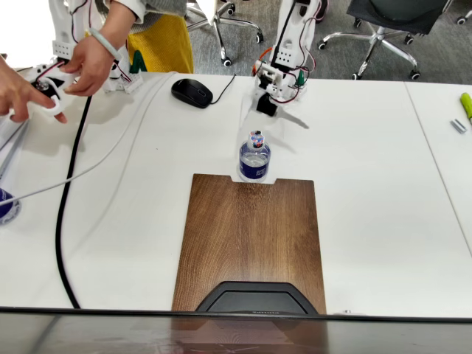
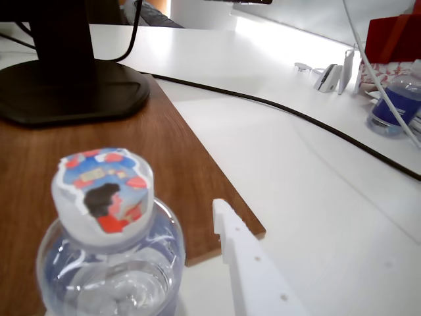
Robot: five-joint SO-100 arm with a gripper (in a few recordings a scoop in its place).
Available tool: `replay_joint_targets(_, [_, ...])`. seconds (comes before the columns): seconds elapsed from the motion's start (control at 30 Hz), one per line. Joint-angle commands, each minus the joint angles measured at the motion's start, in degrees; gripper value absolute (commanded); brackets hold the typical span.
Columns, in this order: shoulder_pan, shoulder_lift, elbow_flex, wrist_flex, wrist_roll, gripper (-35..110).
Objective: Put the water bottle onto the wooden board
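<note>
The water bottle (image 1: 254, 158) stands upright on the white table, its base in the small notch at the far short edge of the wooden board (image 1: 251, 236). It is clear, with a dark blue label band and a red and blue cap (image 2: 103, 187). My gripper (image 1: 281, 113) hangs open just behind the bottle, apart from it, holding nothing. In the wrist view one white finger (image 2: 253, 270) reaches forward to the right of the bottle (image 2: 112, 263), over the board's corner (image 2: 197, 191). The other finger is out of frame.
A black monitor stand (image 1: 254, 299) sits on the board's near end. A black mouse (image 1: 192, 92) lies behind and left of the bottle. A black cable (image 1: 66, 199) and a white cable cross the left table. A person's hands (image 1: 88, 63) are at far left. A second bottle (image 2: 395, 105) stands far off.
</note>
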Motion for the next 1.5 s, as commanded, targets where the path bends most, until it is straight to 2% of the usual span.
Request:
replay_joint_targets(0.0, [0.1,-2.1,-2.8,-4.0,-1.5,81])
replay_joint_targets(0.83, [-1.6,-20.7,-17.7,-10.5,-3.8,75])
replay_joint_targets(1.47, [-3.9,-25.5,-21.0,-11.1,-6.4,64])
